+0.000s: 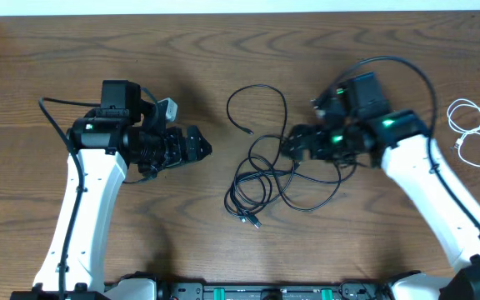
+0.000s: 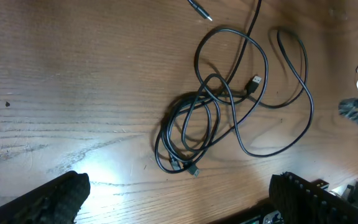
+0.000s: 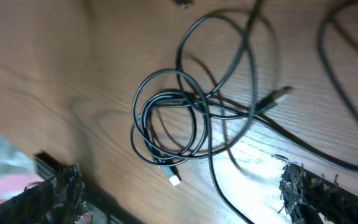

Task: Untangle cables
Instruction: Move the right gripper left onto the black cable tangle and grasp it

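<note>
I have the tangled cables point(image 1: 238, 193) lying mid-bench point(image 1: 223, 50) between my tools: left tool point(image 1: 205, 148) near their left, right tool point(image 1: 288, 143) over their right edge. A separate coiled cable point(image 1: 472, 132) lies far right, well apart.

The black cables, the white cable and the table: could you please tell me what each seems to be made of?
Black cables: probably a rubber or plastic sheath. They look smooth with a faint sheen and lie in soft loops. One plug looks metallic.
White cable: likely plastic-coated, but it is too small to judge the finish.
Table: wood or wood-look laminate. The grain shows, and glare suggests a semi-gloss surface.
</note>
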`<state>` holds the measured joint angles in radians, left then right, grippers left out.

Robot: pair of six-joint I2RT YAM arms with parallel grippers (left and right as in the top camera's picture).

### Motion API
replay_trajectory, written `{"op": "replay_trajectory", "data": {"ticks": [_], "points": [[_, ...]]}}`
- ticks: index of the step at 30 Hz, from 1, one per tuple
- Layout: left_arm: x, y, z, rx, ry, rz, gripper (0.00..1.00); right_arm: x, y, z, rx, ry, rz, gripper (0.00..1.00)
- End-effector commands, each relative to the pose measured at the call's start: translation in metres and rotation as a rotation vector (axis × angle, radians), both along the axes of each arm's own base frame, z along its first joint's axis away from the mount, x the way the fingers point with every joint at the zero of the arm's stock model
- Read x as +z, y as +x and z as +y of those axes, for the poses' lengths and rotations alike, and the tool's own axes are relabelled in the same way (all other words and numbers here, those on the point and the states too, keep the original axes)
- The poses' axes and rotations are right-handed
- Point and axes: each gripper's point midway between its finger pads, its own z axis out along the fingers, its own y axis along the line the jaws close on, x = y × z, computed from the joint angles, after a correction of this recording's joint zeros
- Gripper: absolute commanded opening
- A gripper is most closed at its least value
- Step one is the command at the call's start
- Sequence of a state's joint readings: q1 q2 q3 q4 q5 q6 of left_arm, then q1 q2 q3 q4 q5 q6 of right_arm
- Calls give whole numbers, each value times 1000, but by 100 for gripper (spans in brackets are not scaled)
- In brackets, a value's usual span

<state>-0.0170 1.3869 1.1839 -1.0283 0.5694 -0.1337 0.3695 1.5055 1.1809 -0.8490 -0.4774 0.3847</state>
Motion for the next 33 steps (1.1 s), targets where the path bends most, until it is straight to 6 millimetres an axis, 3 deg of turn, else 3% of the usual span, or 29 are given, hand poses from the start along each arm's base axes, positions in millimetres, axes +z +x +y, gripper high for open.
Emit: {"op": "replay_trajectory", "data": {"ticks": [1, 9, 12, 15, 17, 24, 33], "points": [[-3, -1, 0, -3, 7, 10, 98, -8, -3, 5, 35, -105, -51, 99], [-3, -1, 0, -2, 7, 10, 98, -11, -8, 11, 69, -142, -72, 99], [-3, -1, 0, -2, 7, 10, 98, -11, -13, 12, 90, -137, -58, 95], [-3, -1, 0, -2, 7, 10, 98, -10, -14, 16, 112, -121, -67, 54], [-3, -1, 0, -2, 7, 10, 98, -10, -16, 20, 168, -127, -97, 49], [-3, -1, 0, -2, 7, 10, 98, -11, -19, 48, 341, -155, -230, 42], [-3, -1, 0, -2, 7, 10, 98, -34, -10, 71, 381, -222, -287, 49]]}}
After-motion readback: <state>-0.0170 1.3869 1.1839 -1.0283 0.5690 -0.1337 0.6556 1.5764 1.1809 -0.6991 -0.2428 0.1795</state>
